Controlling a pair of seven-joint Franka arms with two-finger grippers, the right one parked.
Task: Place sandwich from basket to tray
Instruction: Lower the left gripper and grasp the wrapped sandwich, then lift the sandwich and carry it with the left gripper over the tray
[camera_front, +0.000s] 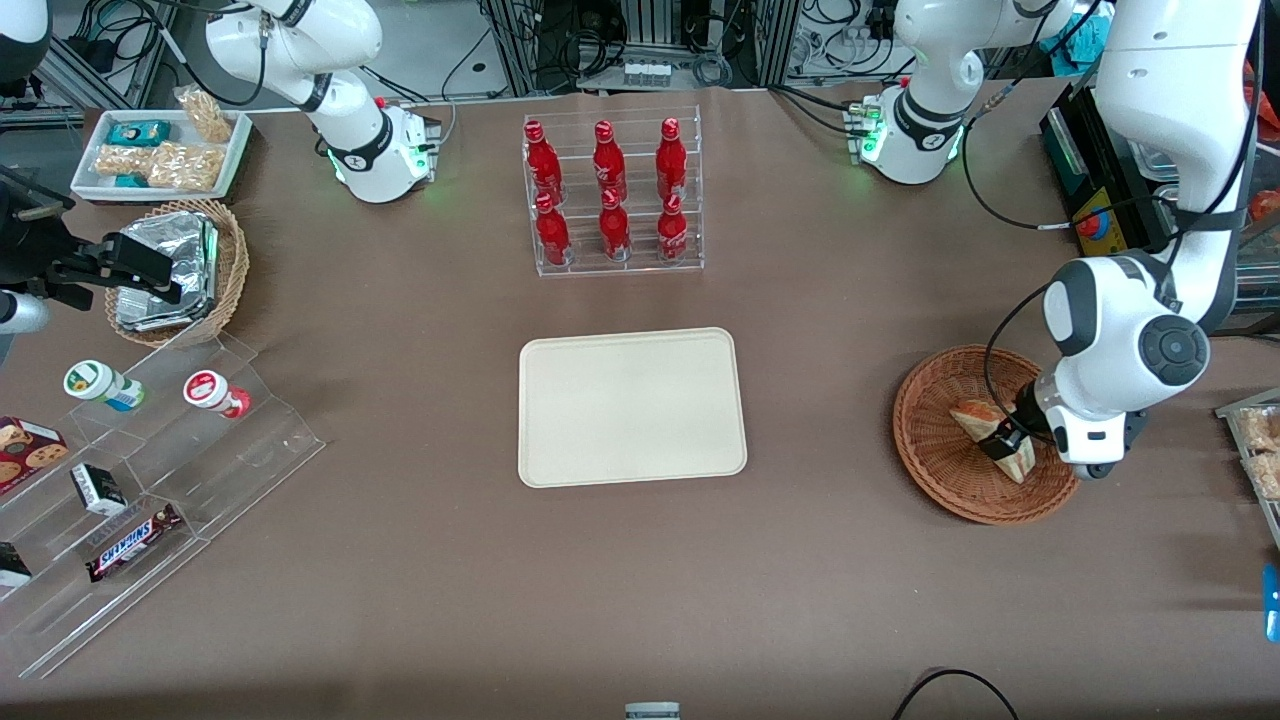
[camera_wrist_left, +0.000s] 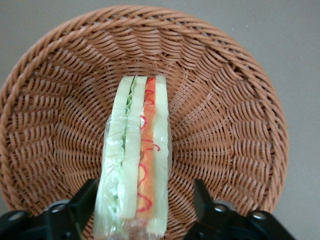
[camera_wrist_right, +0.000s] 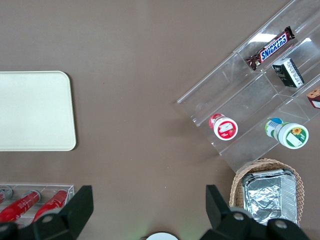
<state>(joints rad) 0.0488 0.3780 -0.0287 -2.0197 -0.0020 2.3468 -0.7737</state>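
Note:
The sandwich, a pale bread wedge with green, orange and red filling in clear wrap, lies in the reddish-brown wicker basket toward the working arm's end of the table. My gripper is lowered into the basket, open, with one black finger on each side of the sandwich. One finger sits close against the bread, while the other stands apart from it. The cream tray lies bare at the table's middle.
A clear rack of red bottles stands farther from the front camera than the tray. Toward the parked arm's end are a stepped acrylic shelf with snacks, a tan basket of foil packs and a white snack tray.

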